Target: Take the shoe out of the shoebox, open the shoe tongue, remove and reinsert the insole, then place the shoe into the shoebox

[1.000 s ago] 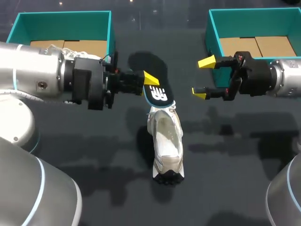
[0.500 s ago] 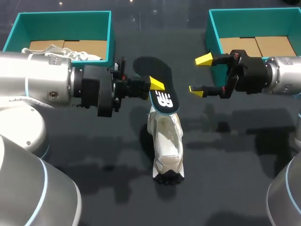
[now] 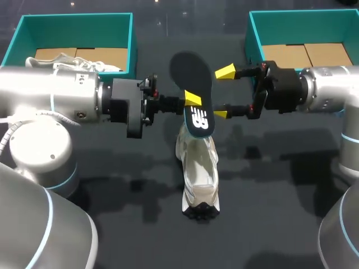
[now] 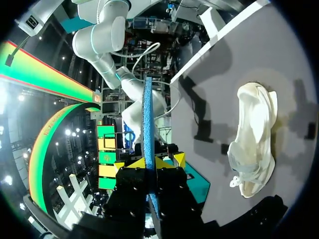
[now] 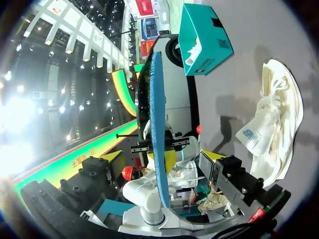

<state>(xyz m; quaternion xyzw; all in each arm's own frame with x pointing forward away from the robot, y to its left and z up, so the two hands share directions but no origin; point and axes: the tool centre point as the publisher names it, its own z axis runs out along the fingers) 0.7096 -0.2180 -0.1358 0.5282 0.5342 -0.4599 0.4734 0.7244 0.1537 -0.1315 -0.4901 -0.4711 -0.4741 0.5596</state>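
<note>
My left gripper (image 3: 191,101) is shut on the edge of a black insole (image 3: 193,78), which it holds above the table's middle, over the toe end of the cream shoe (image 3: 197,168). In the left wrist view the insole (image 4: 147,119) stands edge-on between the fingers of that gripper (image 4: 152,162), and the shoe (image 4: 254,139) lies on the table beside it. My right gripper (image 3: 223,93) is open at the insole's right edge. In the right wrist view the insole (image 5: 157,124) stands between the spread fingers of the right gripper (image 5: 163,156), neither touching it, with the shoe (image 5: 279,119) beside it.
A teal shoebox (image 3: 132,45) at the back left holds a second white shoe (image 3: 73,60). Another teal shoebox (image 3: 251,33) at the back right shows only its cardboard floor. The dark table is bare around the shoe.
My left gripper has carried the insole to the right and lowered it a little. My right gripper has moved left, so its open fingers now flank the insole.
</note>
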